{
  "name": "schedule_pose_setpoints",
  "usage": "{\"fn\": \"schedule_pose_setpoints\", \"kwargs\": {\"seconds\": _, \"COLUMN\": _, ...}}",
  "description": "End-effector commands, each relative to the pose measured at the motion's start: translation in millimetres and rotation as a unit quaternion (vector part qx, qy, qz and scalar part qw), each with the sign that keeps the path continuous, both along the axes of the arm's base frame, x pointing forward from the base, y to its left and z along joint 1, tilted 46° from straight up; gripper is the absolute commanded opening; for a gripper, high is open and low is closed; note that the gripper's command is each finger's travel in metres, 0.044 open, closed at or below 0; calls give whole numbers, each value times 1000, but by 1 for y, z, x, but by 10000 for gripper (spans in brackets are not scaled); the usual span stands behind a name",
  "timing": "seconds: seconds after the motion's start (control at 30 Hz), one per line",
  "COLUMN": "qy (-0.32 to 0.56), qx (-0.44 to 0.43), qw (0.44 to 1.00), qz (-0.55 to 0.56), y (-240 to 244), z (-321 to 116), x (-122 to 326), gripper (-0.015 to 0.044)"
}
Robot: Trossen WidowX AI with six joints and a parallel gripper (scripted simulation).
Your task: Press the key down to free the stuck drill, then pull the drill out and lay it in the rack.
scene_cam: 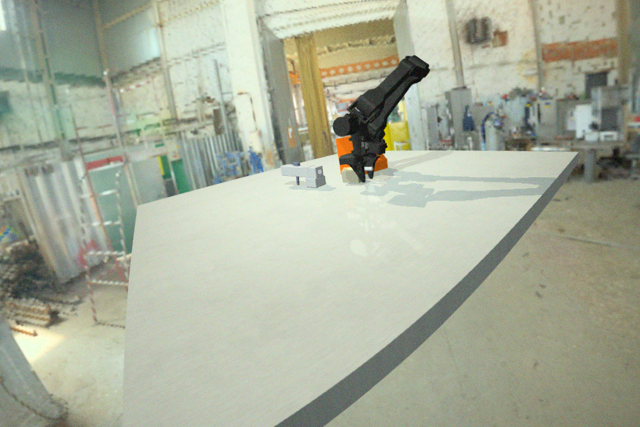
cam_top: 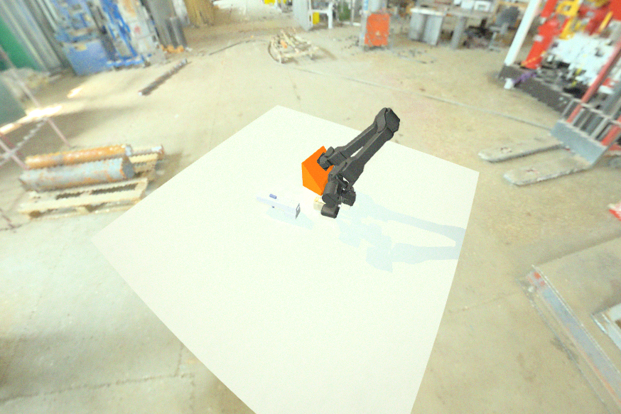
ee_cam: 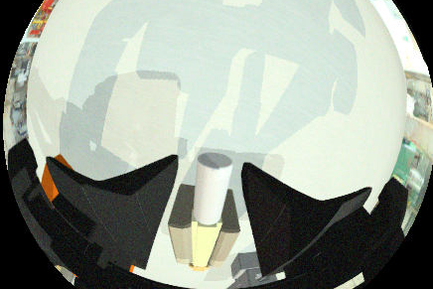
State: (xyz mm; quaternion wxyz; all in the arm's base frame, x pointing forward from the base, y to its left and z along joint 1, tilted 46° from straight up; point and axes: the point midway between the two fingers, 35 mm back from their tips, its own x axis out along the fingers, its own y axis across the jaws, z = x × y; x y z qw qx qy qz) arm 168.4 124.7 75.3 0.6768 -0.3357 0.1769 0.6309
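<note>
The drill (ee_cam: 214,189), a grey cylinder with a yellow length behind it, lies along the groove of the tan rack (cam_top: 317,204) (scene_cam: 350,176) (ee_cam: 180,243). Its grey end sticks out past the rack. My gripper (cam_top: 339,204) (scene_cam: 367,177) (ee_cam: 210,165) is open around the drill, with a finger on each side and a gap to each, low over the table. The grey holder (cam_top: 281,204) (scene_cam: 305,172) stands beside the rack, its arm raised on a block. The dark blue key (cam_top: 272,195) (scene_cam: 297,165) sits upright through that arm. In the top and exterior views the fingers largely hide the drill.
My arm's orange wedge-shaped base (cam_top: 315,175) (scene_cam: 345,146) (ee_cam: 50,180) stands close behind the rack. The white table (cam_top: 261,299) (scene_cam: 247,282) carries everything, and my arm's shadow falls across it.
</note>
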Motion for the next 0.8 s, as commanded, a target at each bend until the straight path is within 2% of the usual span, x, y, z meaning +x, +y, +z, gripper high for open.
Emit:
{"fn": "schedule_pose_setpoints", "kwargs": {"seconds": 0.0, "qy": 1, "qx": -1, "qw": 1000, "qz": 0, "y": 0, "z": -1, "x": 0, "gripper": 315}}
{"fn": "schedule_pose_setpoints", "kwargs": {"seconds": 0.17, "qy": 1, "qx": -1, "qw": 1000, "qz": 0, "y": 0, "z": -1, "x": 0, "gripper": 440}}
{"fn": "schedule_pose_setpoints", "kwargs": {"seconds": 0.77, "qy": 3, "qx": -21, "qw": 1000, "qz": -9, "y": -47, "z": 43, "x": -11, "gripper": 440}}
